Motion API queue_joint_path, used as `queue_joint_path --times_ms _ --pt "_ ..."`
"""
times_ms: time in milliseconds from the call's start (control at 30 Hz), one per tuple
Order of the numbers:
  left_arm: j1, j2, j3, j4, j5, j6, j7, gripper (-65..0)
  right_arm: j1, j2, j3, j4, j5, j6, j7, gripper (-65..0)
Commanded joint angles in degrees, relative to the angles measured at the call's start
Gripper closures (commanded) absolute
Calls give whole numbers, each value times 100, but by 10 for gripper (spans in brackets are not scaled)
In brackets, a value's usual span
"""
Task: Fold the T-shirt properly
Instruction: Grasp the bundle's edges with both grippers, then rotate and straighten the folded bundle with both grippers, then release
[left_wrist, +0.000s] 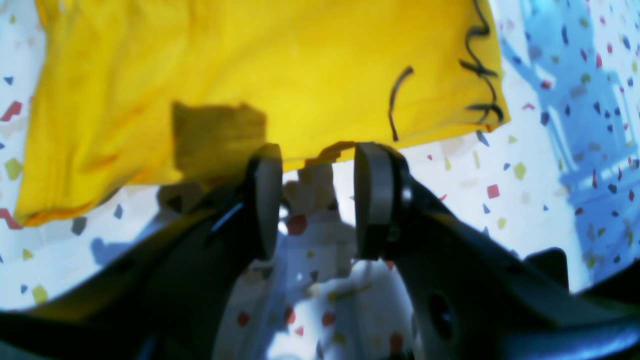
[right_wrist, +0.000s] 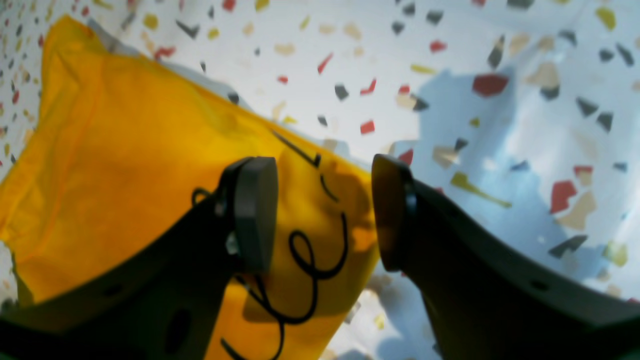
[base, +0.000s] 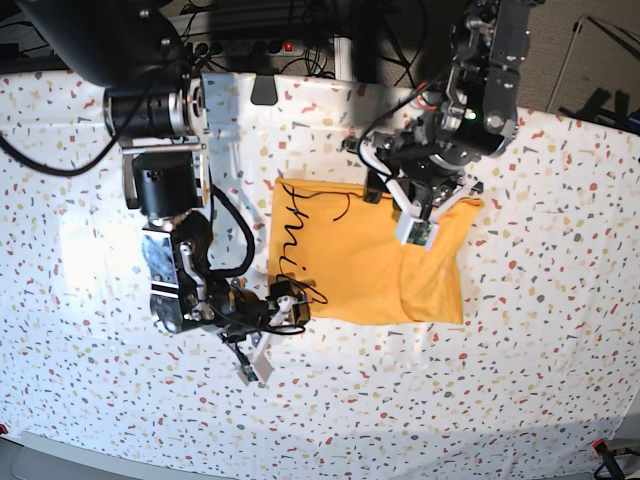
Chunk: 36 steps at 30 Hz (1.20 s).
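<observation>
The mustard-orange T-shirt (base: 350, 265) lies folded into a rough rectangle on the table's middle, with black cursive lettering along its left edge. My left gripper (base: 420, 225) hovers over the shirt's upper right part. In the left wrist view its jaws (left_wrist: 320, 150) stand open at the edge of the T-shirt (left_wrist: 250, 75), holding nothing. My right gripper (base: 285, 305) is at the shirt's lower left corner. In the right wrist view it (right_wrist: 322, 165) is open over the lettered corner of the T-shirt (right_wrist: 125, 165), one finger (right_wrist: 255, 210) above the cloth, the other (right_wrist: 392, 210) above the tablecloth.
A white speckled tablecloth (base: 540, 350) covers the whole table. Cables and a power strip (base: 290, 45) run behind its far edge. The right arm's bulky base (base: 160, 120) stands at the back left, the left arm's (base: 490, 60) at the back right.
</observation>
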Motion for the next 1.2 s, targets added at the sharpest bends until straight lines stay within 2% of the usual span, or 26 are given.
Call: queue_joint_path --times_ms 0,133,267,467,633,733,900,1000,1167 --pt "-118 35 0 105 114 -2 -339 -232 109 28 7 105 164 47 81 -305" --pt "-149 35 0 105 741 0 -671 -232 -149 81 7 107 361 47 -94 -305" --pt "-164 35 0 -127 807 2 -682 -232 -356 157 7 111 422 47 -186 -305" --pt "-334 33 0 -1211 844 2 -715 -232 -686 468 7 483 1631 47 -1239 -305" --pt "-684 -52 0 -2157 940 0 -1099 -232 -1318 688 7 1532 2284 47 -1838 -305" --pt "-949 -136 0 -2387 1202 -2 -1095 -232 -1790 780 7 2214 2605 47 -2109 -305" --pt "-1346 -455 0 -2393 1318 -46 -990 -232 -2583 791 11 3204 3049 47 -2350 -305" --pt "-1550 -623 0 -2393 1311 -68 -964 -232 -2964 767 11 3635 3088 47 -2347 -305" --pt "-1725 -704 0 -2393 1294 -66 -981 -232 -3226 743 11 3926 3442 47 -2352 -305"
